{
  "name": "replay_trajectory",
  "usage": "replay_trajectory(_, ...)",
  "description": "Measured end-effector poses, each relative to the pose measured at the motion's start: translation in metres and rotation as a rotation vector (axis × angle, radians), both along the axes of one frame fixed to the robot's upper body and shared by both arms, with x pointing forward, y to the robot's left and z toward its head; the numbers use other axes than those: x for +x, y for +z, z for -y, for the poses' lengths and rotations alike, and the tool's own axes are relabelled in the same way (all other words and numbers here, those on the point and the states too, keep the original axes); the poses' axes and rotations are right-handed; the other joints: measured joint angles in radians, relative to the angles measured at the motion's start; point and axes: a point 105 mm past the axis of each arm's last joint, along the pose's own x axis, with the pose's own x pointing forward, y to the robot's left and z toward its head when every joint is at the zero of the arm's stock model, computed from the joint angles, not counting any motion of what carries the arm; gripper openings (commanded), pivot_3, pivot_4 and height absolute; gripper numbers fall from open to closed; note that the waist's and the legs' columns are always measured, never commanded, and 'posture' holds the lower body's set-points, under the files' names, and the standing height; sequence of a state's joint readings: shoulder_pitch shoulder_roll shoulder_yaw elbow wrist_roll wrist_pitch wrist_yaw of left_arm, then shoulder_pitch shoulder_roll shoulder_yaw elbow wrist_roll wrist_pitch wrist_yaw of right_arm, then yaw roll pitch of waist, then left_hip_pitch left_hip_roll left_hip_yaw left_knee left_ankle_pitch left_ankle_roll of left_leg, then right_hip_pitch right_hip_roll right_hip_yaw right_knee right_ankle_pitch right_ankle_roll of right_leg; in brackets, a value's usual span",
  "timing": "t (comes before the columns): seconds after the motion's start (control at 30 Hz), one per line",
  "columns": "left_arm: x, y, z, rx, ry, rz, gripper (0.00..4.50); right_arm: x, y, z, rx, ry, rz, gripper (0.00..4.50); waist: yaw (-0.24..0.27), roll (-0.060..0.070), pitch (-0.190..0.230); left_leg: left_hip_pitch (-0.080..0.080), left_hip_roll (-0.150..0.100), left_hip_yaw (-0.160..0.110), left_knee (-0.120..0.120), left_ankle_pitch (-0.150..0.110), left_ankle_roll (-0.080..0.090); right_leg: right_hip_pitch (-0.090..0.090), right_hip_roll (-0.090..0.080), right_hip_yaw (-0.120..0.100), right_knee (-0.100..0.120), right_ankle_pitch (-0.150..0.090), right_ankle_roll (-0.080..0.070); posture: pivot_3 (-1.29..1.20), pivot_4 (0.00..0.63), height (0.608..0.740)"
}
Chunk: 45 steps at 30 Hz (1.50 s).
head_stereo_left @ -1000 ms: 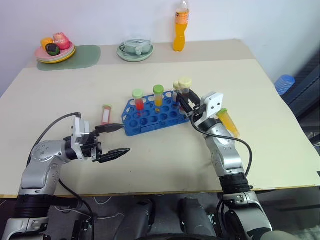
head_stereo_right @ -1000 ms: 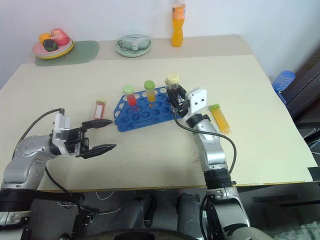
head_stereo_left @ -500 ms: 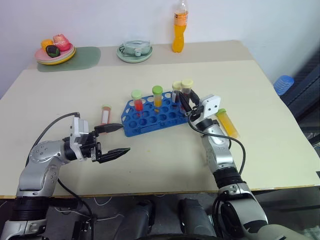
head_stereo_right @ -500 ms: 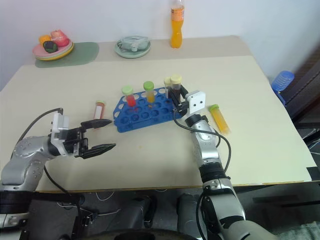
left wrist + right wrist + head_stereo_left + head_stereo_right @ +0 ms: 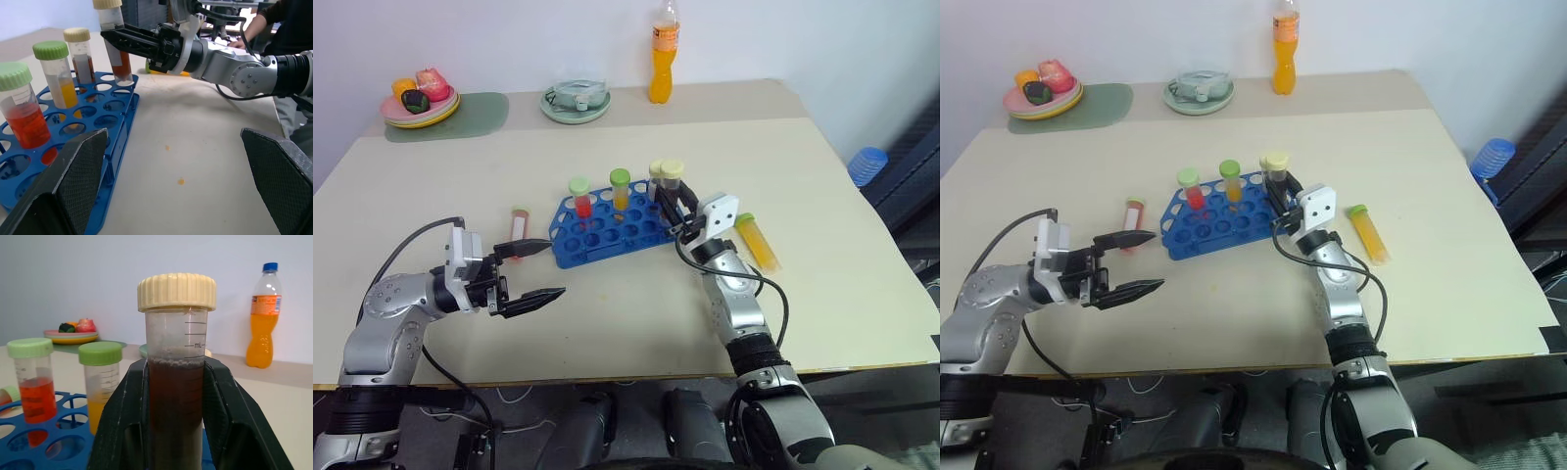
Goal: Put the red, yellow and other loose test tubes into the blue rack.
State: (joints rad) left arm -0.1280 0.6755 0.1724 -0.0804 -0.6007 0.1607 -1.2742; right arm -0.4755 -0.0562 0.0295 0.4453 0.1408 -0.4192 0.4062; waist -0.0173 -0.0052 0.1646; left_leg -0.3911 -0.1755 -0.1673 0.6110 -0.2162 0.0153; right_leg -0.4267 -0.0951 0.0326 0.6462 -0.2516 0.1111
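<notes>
The right gripper [image 5: 674,204] has its jaws pinched on a brown tube [image 5: 176,396] with a cream cap, holding it upright between the two black fingers [image 5: 124,431]. That tube sits over the right end of the blue rack [image 5: 607,230], just beside another cream-capped brown tube [image 5: 80,56] that's already standing in a hole. Whether the held tube's bottom is in a hole yet, I can't tell.

Further along the rack from those jaws stand a yellow-orange tube [image 5: 621,189] with a green cap and a red tube [image 5: 580,197] with a pale green cap, both upright in holes.

The left gripper [image 5: 540,269] is close by the rack's left end, jaws spread wide and holding nothing, pointing sideways across the table [image 5: 636,323]. Just past its upper finger lies a small reddish tube [image 5: 518,223] flat on the table, beside the rack's left end.

On the far side of the right gripper, a bigger yellow tube [image 5: 756,241] with a green cap lies on its side on the table, near the wrist.

Way behind everything are an orange drink bottle [image 5: 664,54], a pale green dish [image 5: 576,101] and a plate of toy food [image 5: 421,98].
</notes>
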Motion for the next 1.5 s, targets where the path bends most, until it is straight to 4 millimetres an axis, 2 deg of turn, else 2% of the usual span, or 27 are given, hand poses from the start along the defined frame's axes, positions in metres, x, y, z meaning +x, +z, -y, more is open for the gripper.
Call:
replay_trajectory(0.33,0.0,0.0,0.0,0.0,-0.002,0.0,4.5,-0.002,-0.002,-0.006,0.005,0.012,-0.001,0.86,0.0,0.0,0.0,0.0,0.0,0.0,0.0,0.0,0.0,0.0,0.0,0.0,0.0,0.0,0.0,0.0,0.15,0.74)
replay_trajectory(0.67,0.0,0.001,0.0,0.001,-0.005,0.002,4.5,-0.004,-0.004,0.004,0.015,-0.017,-0.001,0.86,0.006,0.0,-0.001,0.0,0.0,0.0,0.0,0.0,0.0,0.0,0.0,0.0,0.0,0.0,0.0,0.0,0.15,0.74)
replay_trajectory(1.23,0.005,0.004,0.001,-0.009,-0.024,0.01,4.5,-0.003,-0.003,0.009,0.009,-0.031,0.0,0.86,0.008,-0.001,-0.001,0.0,0.0,0.0,0.0,0.0,0.0,0.001,0.0,0.0,-0.001,0.0,0.0,0.0,0.15,0.74)
replay_trajectory(1.5,0.008,0.003,0.001,-0.029,0.006,0.004,4.5,0.0,-0.003,0.034,0.022,-0.114,-0.006,0.86,0.005,-0.001,-0.001,0.0,0.0,0.0,0.0,0.0,0.0,0.001,0.0,0.0,0.0,0.0,0.0,0.0,0.15,0.74)
